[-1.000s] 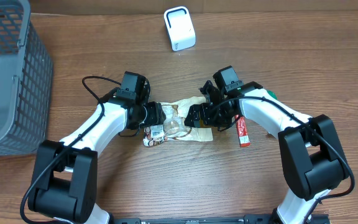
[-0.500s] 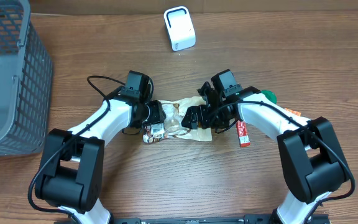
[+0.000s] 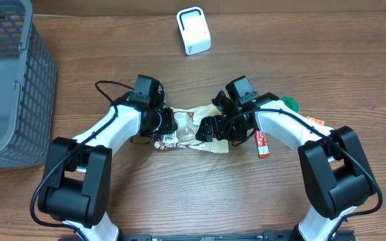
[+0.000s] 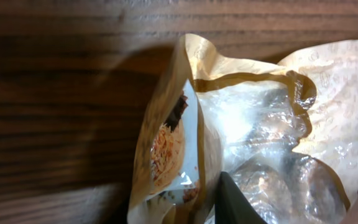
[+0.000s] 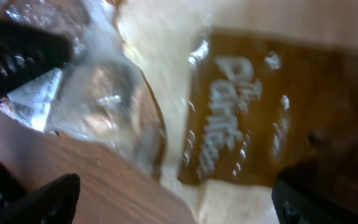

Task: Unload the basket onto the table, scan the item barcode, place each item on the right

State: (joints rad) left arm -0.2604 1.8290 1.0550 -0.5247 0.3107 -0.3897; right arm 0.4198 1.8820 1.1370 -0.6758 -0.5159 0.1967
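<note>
**Snack bag mid-table, a gripper at each end**

Overhead: the crinkled tan-and-clear plastic snack bag (image 3: 187,132) lies flat on the brown wooden table (image 3: 179,194). My left gripper (image 3: 169,127) is at its left end and my right gripper (image 3: 208,128) is over its right half. The white box-shaped scanner (image 3: 194,31) stands well apart, near the far edge.

Left wrist: one dark finger (image 4: 232,202) lies against the bag's clear window. The other is at the bottom edge, left of the bag's fold, but I cannot tell whether I am gripping.

Right wrist: my dark fingers (image 5: 42,199) are spread wide over the bag's brown printed panel.
</note>
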